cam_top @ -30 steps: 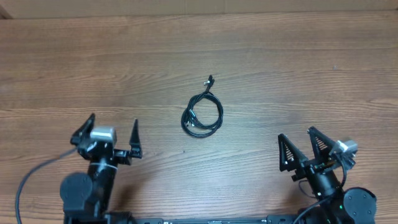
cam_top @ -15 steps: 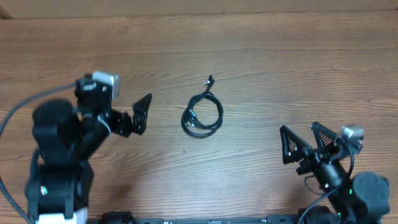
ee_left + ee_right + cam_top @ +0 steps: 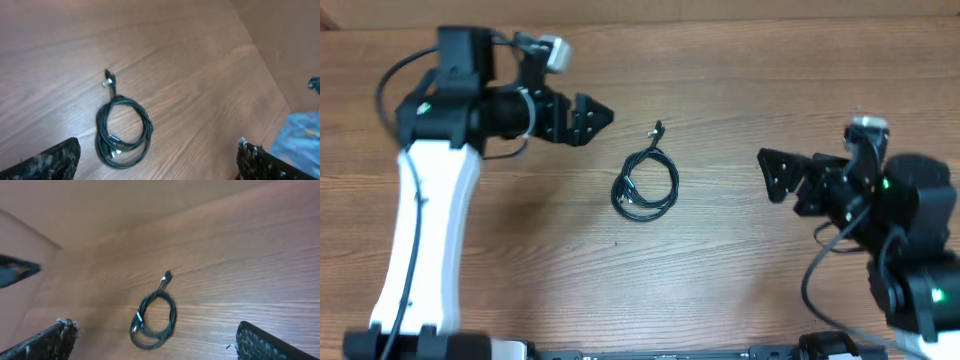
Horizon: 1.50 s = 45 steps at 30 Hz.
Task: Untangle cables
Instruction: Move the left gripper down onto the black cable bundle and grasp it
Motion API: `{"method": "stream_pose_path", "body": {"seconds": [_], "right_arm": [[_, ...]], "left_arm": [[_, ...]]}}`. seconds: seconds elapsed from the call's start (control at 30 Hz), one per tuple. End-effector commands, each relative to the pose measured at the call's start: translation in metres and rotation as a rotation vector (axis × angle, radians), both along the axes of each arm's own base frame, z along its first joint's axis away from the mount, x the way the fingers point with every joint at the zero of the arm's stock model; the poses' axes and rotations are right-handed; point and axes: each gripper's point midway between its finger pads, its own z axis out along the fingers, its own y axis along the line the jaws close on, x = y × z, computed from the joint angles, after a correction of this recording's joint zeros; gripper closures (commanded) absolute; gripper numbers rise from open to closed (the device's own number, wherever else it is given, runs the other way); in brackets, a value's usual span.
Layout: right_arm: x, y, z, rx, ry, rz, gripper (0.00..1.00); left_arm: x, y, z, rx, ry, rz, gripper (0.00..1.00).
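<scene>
cables: small coiled bundle, mid-table, untouched | left hand: wide open, empty | right hand: wide open, empty | risk: pinching whole coil, tightening tangle; thin cord slipping free

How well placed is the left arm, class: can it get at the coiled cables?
Probably yes. The left gripper is open and well above the cables, which lie flat on the wooden table, and nothing visible stands between them.

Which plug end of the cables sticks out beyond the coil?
The plug end on the far side of the coil, away from the arm bases: it juts out on a short straight stub, while the other silvery ends lie inside the loop.
</scene>
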Motion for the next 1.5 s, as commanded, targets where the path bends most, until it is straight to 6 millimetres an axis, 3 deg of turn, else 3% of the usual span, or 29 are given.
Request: {"method": "stream_pose_path", "body": {"seconds": [0.0,0.03,0.23,0.33,0.43,0.57,0.63,0.77,0.9,1.1,1.47], "right_arm": [[0.013,0.013,0.002,0.032,0.034,0.071,0.00],[0.017,0.013,-0.004,0.029,0.055,0.068,0.00],[0.030,0.020,-0.025,0.050,0.138,0.093,0.00],[0.033,0.023,-0.035,0.058,0.175,0.104,0.07],[0.035,0.024,-0.038,0.059,0.188,0.107,0.07],[0.036,0.024,-0.039,0.059,0.191,0.106,0.09],[0.036,0.024,-0.039,0.059,0.191,0.106,0.09],[0.035,0.024,-0.039,0.059,0.192,0.107,0.09],[0.035,0.024,-0.040,0.059,0.197,0.107,0.09],[0.033,0.024,-0.042,0.057,0.209,0.106,0.09],[0.031,0.023,-0.044,0.057,0.221,0.105,0.08]], "left_arm": [[0.012,-0.019,-0.024,0.065,0.038,-0.048,0.00],[0.015,-0.027,-0.040,0.080,0.074,-0.064,0.01],[0.023,-0.040,-0.082,0.089,0.183,-0.096,0.00],[0.026,-0.044,-0.108,0.083,0.258,-0.105,0.00],[0.032,-0.042,-0.137,0.141,0.313,-0.080,0.16],[0.039,-0.028,-0.191,0.322,0.464,0.122,0.34],[0.038,-0.034,-0.204,0.347,0.475,0.112,0.44],[0.036,-0.045,-0.230,0.426,0.494,0.127,0.47],[0.032,-0.037,-0.255,0.559,0.526,0.212,0.52],[0.033,-0.026,-0.270,0.611,0.561,0.320,0.59],[0.036,-0.019,-0.274,0.640,0.562,0.398,0.87]]}}
